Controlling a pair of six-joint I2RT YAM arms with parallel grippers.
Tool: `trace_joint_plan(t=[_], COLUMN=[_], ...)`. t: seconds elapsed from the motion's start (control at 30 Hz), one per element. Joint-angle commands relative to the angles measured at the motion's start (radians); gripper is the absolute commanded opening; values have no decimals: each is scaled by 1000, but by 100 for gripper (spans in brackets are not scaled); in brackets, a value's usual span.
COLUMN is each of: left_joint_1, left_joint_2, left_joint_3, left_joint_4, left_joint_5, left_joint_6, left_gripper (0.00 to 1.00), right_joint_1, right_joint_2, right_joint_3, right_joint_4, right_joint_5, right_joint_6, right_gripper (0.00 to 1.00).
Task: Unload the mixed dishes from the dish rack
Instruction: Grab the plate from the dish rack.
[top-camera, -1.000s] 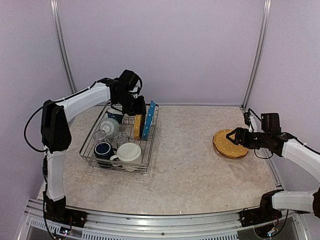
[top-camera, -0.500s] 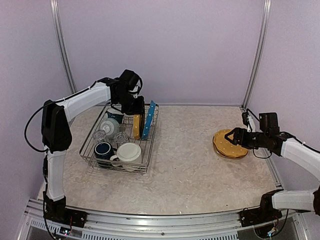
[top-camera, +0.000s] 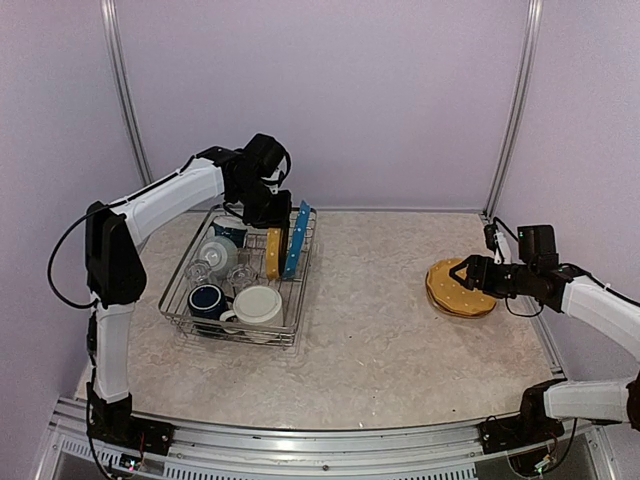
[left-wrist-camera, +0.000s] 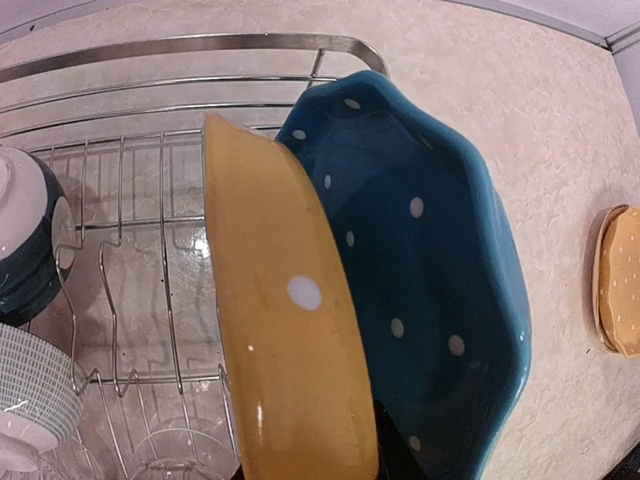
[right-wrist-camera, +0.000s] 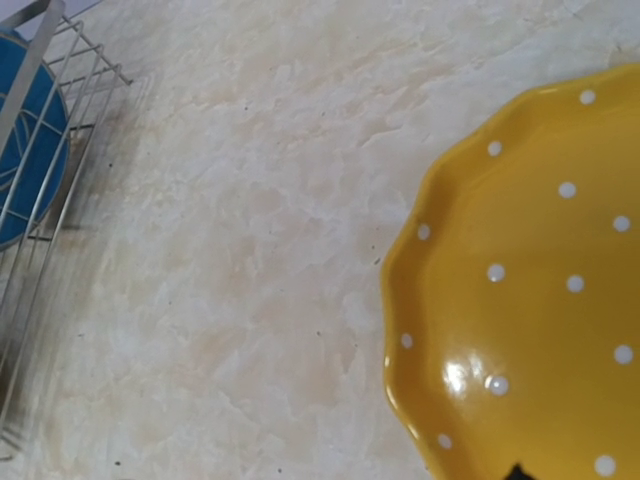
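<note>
Risk: lifting the yellow plate (left-wrist-camera: 290, 330) could drag the neighbouring blue plate (left-wrist-camera: 430, 260) from the dish rack (left-wrist-camera: 200, 45). Left jaws, we cannot tell; right jaws spread.

Left hand (top-camera: 272, 213) high, nose-down; right hand (top-camera: 462, 272) low, jaws apart.

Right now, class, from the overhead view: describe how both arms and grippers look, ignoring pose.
Both the left arm and right arm have white links joined by black joint housings. The left gripper and right gripper are black. A thin black cable loops loose beside the left arm; no legible markings.
</note>
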Motion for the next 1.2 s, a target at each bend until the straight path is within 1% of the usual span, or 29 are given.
trace_joint_plan(t=[0.0,0.2,0.67,0.87,0.97,1.17], left_joint_1=[-7,-9,12,10,4,-24], left_joint_2=[-60,-95,-180,-212,-242,-331], left_joint_3=[67,106,97,100,94,76], left_joint_4=[-83,-99,-59,-68,-71,-37], left_joint_5=[-76,-65,-5,3,11,-7], left_joint_6=[-69,-64,-62,-52,-36,51], left_gripper=[0,0,0,0,0,0], right_joint_1=[18,20,21,22,23,29], right_joint_2=[0,17,4,-4,-3,30], right_joint_3=[17,32,38,37,29,44], right_joint_4=[17,19,7,8,18,27], right_joint_5=[9,4,14,15,13,4], right_joint_6=[-1,0,8,12,18,25], right_gripper=[77,77,77,77,77,77])
